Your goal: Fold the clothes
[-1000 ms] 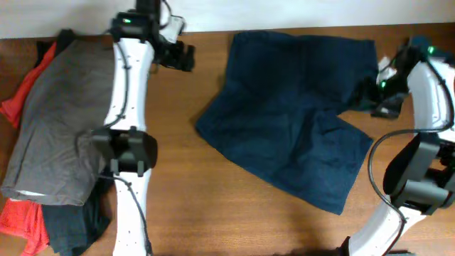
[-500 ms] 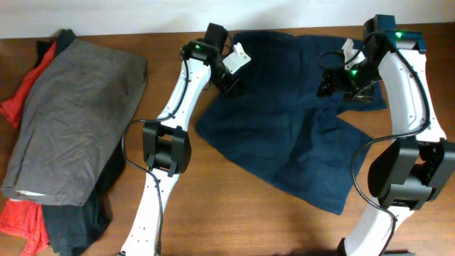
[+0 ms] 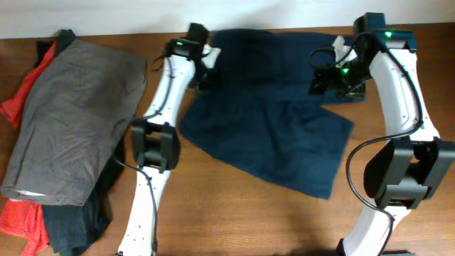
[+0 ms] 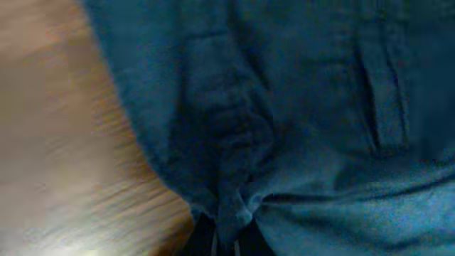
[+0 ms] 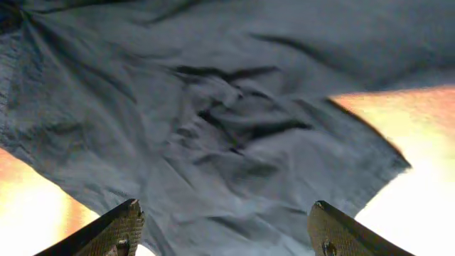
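The clothes, dark navy shorts [image 3: 277, 128], lie spread at the back middle of the wooden table [image 3: 234, 220]. My left gripper [image 3: 206, 73] is at their back left edge and is shut on a bunched fold of the navy cloth [image 4: 234, 163]; the wrist view shows the fold pinched between the jaws [image 4: 225, 240]. My right gripper [image 3: 321, 80] hovers over the right part of the shorts [image 5: 213, 107]. It stands open [image 5: 226, 217], its two fingertips [image 5: 117, 227] wide apart with only rumpled cloth below them.
A large grey garment [image 3: 71, 121] lies on a pile at the left, over a red-orange garment [image 3: 18, 217] and a dark one [image 3: 71, 227]. The table's back edge meets a white wall [image 3: 85, 18].
My left gripper has gone from open to shut on the shorts' left edge and drawn it leftward; the whole garment has shifted left. The right gripper stays open, moved slightly left.
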Robot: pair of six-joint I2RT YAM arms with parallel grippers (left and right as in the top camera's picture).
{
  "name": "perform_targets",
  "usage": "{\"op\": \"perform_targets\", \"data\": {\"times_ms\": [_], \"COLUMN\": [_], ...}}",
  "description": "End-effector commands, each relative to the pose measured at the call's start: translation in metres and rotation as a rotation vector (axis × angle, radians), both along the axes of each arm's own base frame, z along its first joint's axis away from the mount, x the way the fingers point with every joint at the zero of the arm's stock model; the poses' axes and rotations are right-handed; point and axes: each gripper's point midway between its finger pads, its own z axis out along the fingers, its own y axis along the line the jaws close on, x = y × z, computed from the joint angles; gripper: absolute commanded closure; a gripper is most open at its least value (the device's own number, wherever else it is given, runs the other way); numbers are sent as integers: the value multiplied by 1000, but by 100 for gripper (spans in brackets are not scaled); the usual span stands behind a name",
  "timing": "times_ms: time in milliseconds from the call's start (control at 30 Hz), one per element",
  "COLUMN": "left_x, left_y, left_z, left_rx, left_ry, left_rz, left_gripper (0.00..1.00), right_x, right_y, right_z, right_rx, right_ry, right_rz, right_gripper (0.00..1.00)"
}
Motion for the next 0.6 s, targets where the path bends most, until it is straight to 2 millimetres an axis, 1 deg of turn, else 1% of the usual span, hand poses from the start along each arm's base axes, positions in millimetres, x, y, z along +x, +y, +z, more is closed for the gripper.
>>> {"op": "perform_targets", "data": {"times_ms": [0,100,200,267,300,333,367,433,467,500,567], "left_x": [3,-6,-8,-8,-8,-8,-7,-8,-9,-10,-15], "left_y": [86,101,104,103,103,104,104,104,108,112,125], "left_z": [-21,-20,-20,-20,-20,-19,-18,-11,-3,6,33], "left_rx": [64,16,13,13,14,15,15,18,35,62,136], "left_ry": [131,196,207,206,202,199,193,184,174,160,117], "left_rz": [340,378,381,380,369,360,350,326,319,309,288], "left_gripper": [99,99,99,71,55,31,23,18,16,16,16], "right_x": [5,7,8,8,8,7,6,4,3,0,-10], "right_y": [15,21,23,22,22,22,22,22,22,22,22], "right_z": [7,7,7,7,7,7,7,7,7,9,15], "right_rx": [2,-8,-8,-9,-9,-8,-9,-8,-8,-7,-7], "right_ry": [-35,-44,-52,-52,-51,-48,-44,-36,-31,-27,-7], "right_rz": [42,57,60,60,59,60,60,59,59,59,60], "right_gripper": [21,21,21,20,20,20,20,20,21,21,19]}}
